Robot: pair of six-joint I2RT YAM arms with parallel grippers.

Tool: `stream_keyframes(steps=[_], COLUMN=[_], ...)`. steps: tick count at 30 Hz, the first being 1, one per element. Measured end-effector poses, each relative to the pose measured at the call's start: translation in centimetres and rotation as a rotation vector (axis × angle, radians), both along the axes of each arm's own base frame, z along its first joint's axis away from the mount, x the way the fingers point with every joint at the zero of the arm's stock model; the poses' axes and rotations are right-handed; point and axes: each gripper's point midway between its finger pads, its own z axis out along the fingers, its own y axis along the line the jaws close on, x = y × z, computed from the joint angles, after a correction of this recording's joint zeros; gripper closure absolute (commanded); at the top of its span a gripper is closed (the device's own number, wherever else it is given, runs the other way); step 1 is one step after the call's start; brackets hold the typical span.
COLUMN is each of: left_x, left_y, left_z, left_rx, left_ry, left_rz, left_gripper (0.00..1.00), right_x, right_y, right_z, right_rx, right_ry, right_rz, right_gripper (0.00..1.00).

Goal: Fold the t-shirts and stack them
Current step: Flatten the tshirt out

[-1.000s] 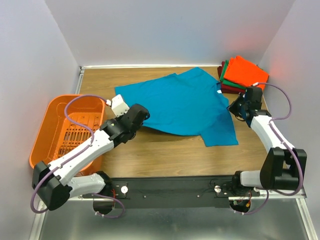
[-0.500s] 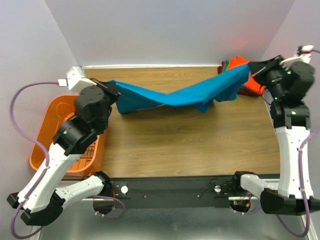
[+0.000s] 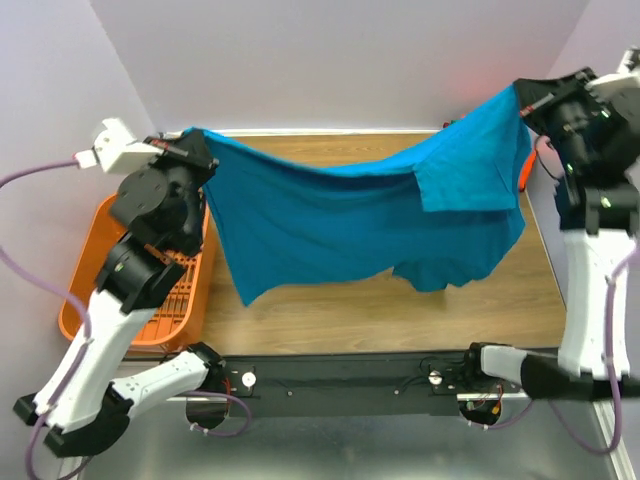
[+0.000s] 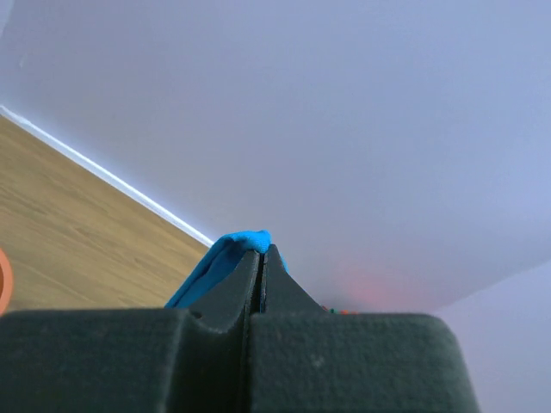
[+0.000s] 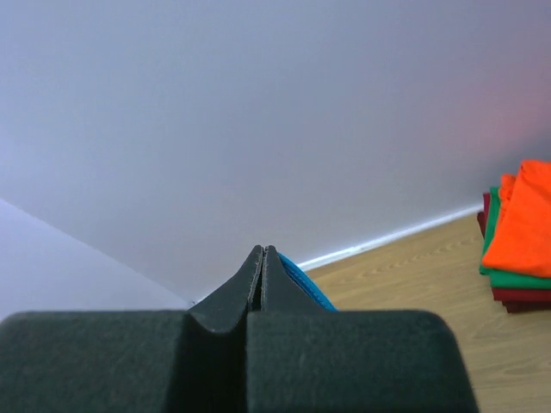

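Note:
The teal-blue t-shirt [image 3: 340, 225] hangs spread in the air above the table, held high by both arms. My left gripper [image 3: 196, 140] is shut on its left edge; a fold of blue cloth [image 4: 225, 258] shows at the closed fingertips in the left wrist view. My right gripper [image 3: 520, 95] is shut on its right edge; a sliver of blue cloth [image 5: 303, 282] shows beside the closed fingers. The folded stack of orange [image 5: 523, 215], green [image 5: 508, 277] and dark red [image 5: 516, 299] t-shirts lies at the back right, mostly hidden behind the blue shirt in the top view.
The orange slotted basket [image 3: 85, 285] stands at the table's left edge under my left arm. The wooden table [image 3: 350, 310] shows below the hanging shirt. Grey walls close in at the back and on both sides.
Both grippers have lifted the teal-blue t-shirt off the table and raised it high; it was bunched and twisted half a second ago and now hangs spread wide between them.

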Motion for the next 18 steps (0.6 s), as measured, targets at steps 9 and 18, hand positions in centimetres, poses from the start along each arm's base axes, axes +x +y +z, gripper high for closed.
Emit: stream_keyframes(steps=[9, 18], left_x=[15.1, 20.4], left_y=[0.5, 1.9], left_z=[-2.1, 5.9], left_rx=[0.122, 0.15], left_ry=[0.04, -0.12], left_rz=[0.127, 0.088], left_gripper=[1.0, 1.0], right_x=[14.9, 16.9], right_y=[0.2, 0.9], right_z=[-10.1, 0.1], right_rx=[0.061, 0.059], right_ry=[0.228, -0.033], right_rz=[0.063, 0.118], right_gripper=[0.99, 0.99])
